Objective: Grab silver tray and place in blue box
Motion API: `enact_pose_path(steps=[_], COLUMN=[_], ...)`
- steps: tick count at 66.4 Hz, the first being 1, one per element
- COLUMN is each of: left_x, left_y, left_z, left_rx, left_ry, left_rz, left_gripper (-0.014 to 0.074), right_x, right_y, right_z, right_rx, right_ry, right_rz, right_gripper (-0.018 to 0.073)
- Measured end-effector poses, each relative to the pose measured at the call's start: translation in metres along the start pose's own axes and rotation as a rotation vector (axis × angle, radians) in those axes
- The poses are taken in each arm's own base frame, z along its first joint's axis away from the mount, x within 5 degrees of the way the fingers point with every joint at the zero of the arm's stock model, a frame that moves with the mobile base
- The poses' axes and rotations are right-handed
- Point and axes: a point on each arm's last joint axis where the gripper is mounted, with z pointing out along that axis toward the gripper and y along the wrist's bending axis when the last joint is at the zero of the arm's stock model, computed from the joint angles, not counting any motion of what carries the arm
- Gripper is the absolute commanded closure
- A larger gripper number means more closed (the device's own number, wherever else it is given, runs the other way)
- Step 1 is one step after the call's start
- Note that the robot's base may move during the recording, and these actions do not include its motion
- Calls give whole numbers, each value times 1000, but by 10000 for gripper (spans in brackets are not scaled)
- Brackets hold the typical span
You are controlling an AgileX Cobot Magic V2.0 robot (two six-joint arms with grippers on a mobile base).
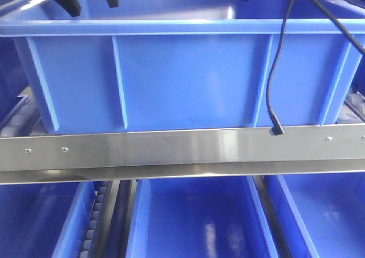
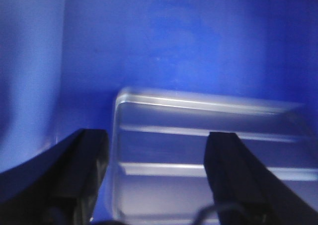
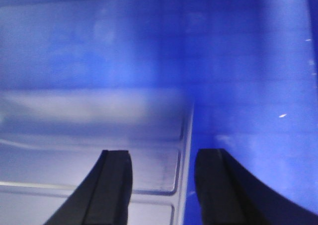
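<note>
We see the silver tray (image 2: 198, 155) lying inside the blue box (image 1: 188, 76), down on its floor as far as both wrist views show, its two long ribs running crosswise in the left wrist view. The placing looks done to us, and what remains is to lift both arms clear.

The left tool (image 2: 156, 180) hangs over the tray's left end, fingers spread wide with nothing between them; the tray's short edge lies between the two fingers below. The right tool (image 3: 161, 185) is likewise open and empty, straddling the tray's right edge (image 3: 186, 150), one finger over metal, the other over blue floor. Whether any fingertip touches the tray we cannot tell; both views are blurred.

So the tray lies below and between the two tools, its long axis running from one arm to the other, neither arm clearly nearer.

From the front, four dark fingertips show above the box's rim. A black cable (image 1: 274, 70) dangles across the box's front wall, ending at the steel rail (image 1: 171, 147). More blue bins (image 1: 194, 218) sit beneath. The box walls stand close beside each tool, so a straight upward retreat seems safest.
</note>
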Motion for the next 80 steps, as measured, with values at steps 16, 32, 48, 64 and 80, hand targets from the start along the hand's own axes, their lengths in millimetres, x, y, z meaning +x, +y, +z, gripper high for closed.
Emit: enact_pose_path(steps=[16,32,48,64,80], left_x=[-1,-4,-2,0,8], left_y=[1,-1,-2,-10,-15], left_z=[0,0,0,-9,-34], left_rx=[-6,8,20,104,144], left_ry=[-9,-41,-22,-2,-63], left_rz=[7,9,16,22,41], left_gripper=[399,605,601,601,601], right_x=[-4,-4,-1,7,16], right_y=[-9,-9,-1,26,23], right_z=[1,1,1,-8,-47], right_rx=[24,20,-57,-209,-281], right_ry=[0,-1,20,-2,-147], right_rz=[12,14,-9,-220,-290], right_gripper=[295,508,507,507,507])
